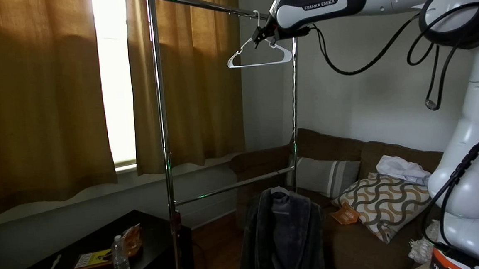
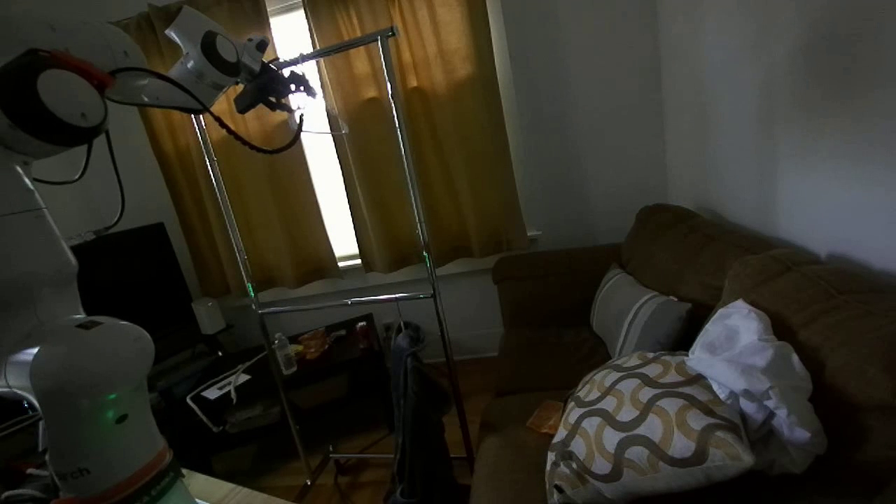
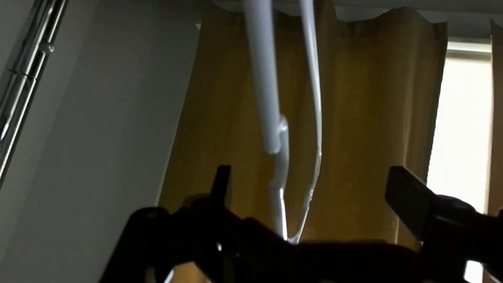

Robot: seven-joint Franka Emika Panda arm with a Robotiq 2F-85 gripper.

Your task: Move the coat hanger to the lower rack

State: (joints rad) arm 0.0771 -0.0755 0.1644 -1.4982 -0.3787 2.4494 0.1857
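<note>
Wrist view: the claw (image 3: 310, 171) is standing spread, its two black fingers (image 3: 222, 186) sitting well apart. The white coat hanger (image 3: 264, 78) is extending into the gap between them, nearly edge-on; the angle is hiding whether either finger is touching it. A mustard curtain (image 3: 353, 149) is filling the background, a bright window (image 3: 463, 137) is glowing beside it, and a chrome upright (image 3: 17, 94) is slanting across the opposite corner.

In an exterior view, the coat hanger is hanging by its hook from the topmost bar (image 1: 198, 2) of the garment stand (image 1: 161, 114), near the far upright (image 1: 295, 114), its base lying nearly level. The claw is sitting at its neck and covering part of one shoulder. Well beneath, the lower rack (image 1: 234, 186) is crossing the garment stand. On a dark surface (image 1: 158, 229) a water bottle (image 1: 120, 258) is standing just beside an orange bag (image 1: 133, 239) and a flat yellow thing (image 1: 93, 258).

In an exterior view, a dark jacket (image 2: 416, 392) is hanging from the lower rack, near the end toward the sofa (image 2: 560, 287). There a patterned cushion (image 2: 651, 427) and a grey striped cushion (image 2: 640, 315) are resting, and a white cloth (image 2: 752, 378) is lying partly over the patterned one. The coat hanger is showing only faintly, beside the claw, against the window glare.
</note>
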